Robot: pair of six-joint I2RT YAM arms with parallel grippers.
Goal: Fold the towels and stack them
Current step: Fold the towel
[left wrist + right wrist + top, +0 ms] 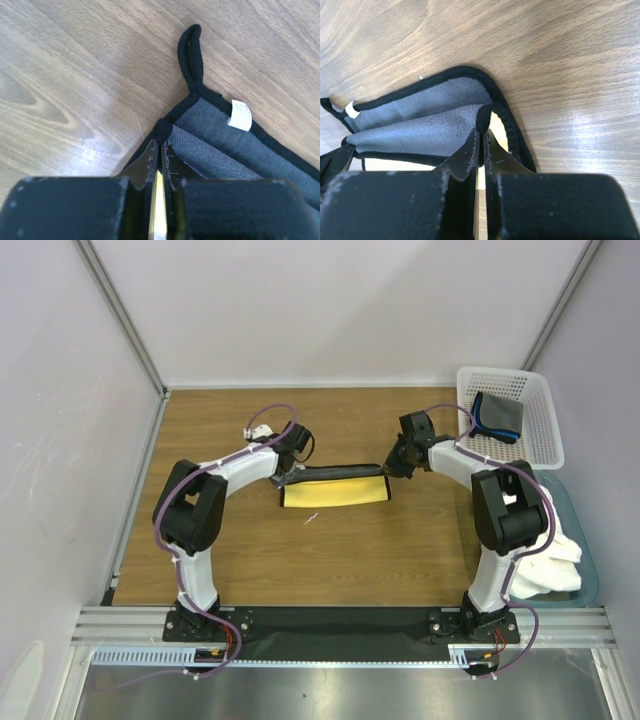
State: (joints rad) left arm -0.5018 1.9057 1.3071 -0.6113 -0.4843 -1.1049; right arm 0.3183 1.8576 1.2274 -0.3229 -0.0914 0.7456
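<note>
From above: shows the yellow towel (pixel 335 493) folded into a narrow band on the wooden table (pixel 300 560), long axis running left to right, stretched between the two pairs of jaws. Has the left gripper (pixel 288 477) on its left end and the right gripper (pixel 393 470) on its right end, both low over the wood. Places the dark grey towel (pixel 497 415) in the white basket (pixel 545 440), well beyond the right jaws and to their right, and the white towel (pixel 555 560) heaped well behind them, beside the right arm's base.

From the left wrist: catches the jaws pressed together on the towel's dark-edged corner, with a sliver of yellow between the fingers (pixel 145 162). Shows the grey underside running off ahead and right of the jaws, a hanging loop (pixel 192 55) pointing away past the tips, and a white label (pixel 241 115) further right.

From the right wrist: finds the jaws pinching the opposite dark hem, with the yellow face just right of the tips and the grey underside spreading left of them toward the far end.
</note>
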